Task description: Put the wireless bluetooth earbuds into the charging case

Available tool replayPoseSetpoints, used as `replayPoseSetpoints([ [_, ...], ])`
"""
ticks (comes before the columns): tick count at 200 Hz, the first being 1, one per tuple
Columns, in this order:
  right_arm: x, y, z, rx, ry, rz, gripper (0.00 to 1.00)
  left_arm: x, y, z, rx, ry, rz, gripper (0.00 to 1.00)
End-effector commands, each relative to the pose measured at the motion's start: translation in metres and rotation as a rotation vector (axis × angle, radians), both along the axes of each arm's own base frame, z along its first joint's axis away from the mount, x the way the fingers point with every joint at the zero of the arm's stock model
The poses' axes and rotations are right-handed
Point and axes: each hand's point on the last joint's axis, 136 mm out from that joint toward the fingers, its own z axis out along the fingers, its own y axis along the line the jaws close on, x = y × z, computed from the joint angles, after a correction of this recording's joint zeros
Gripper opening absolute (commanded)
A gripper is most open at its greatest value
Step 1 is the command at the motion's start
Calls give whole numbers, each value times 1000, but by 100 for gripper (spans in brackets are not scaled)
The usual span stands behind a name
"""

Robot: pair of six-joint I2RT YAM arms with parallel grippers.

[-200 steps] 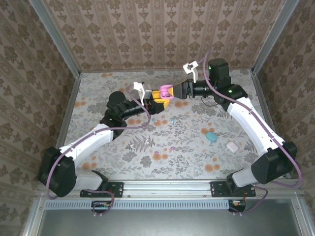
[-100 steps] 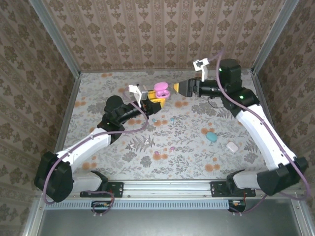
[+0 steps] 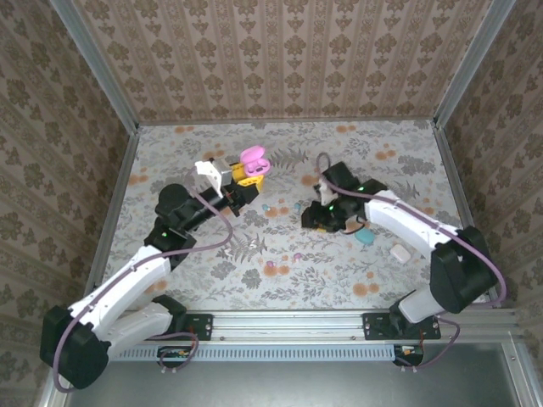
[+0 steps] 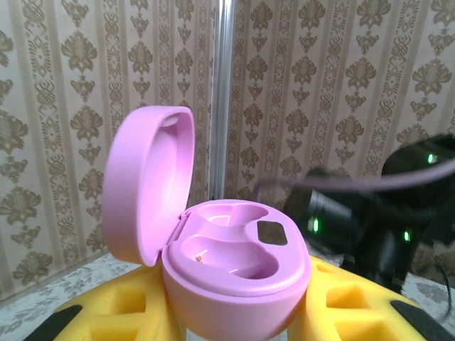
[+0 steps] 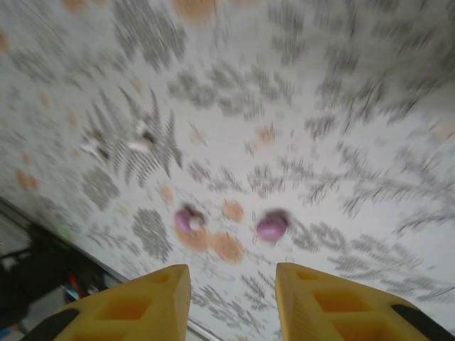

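A pink charging case [image 3: 252,161] is held up above the back of the table, and my left gripper [image 3: 243,175] is shut on it. In the left wrist view the case [image 4: 234,266] stands open, lid [image 4: 146,185] tipped up on the left, with both wells empty. My right gripper [image 3: 312,219] hangs low over the middle of the table. Its yellow fingers [image 5: 135,305] are apart with nothing between them, so it is open. Two pink earbuds [image 5: 188,220] [image 5: 271,227] lie on the table just ahead of it, apart from the fingers. Those same pink earbuds [image 3: 270,265] [image 3: 299,256] are also in the top view.
Two light blue earbuds [image 3: 265,206] [image 3: 298,206] lie near the table's middle. A teal case [image 3: 365,236] and a white case [image 3: 400,252] rest to the right, close to the right forearm. The metal frame rail [image 3: 288,322] runs along the near edge.
My right arm has swung away from the pink case and dropped toward the table's middle. My left arm has carried the open case a little to the left.
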Motion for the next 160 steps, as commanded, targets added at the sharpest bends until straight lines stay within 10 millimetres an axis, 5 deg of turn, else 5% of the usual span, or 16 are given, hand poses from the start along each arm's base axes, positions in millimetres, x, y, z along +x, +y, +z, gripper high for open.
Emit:
replayPoseSetpoints([
  [1, -22, 3, -31, -100, 106, -45, 38, -2, 10, -5, 21, -13, 49, 33],
  [58, -43, 19, -70, -221, 210, 4, 40, -12, 17, -4, 40, -35, 51, 33],
  [160, -27, 39, -87, -243, 185, 53, 38, -13, 16, -4, 51, -37, 40, 33],
])
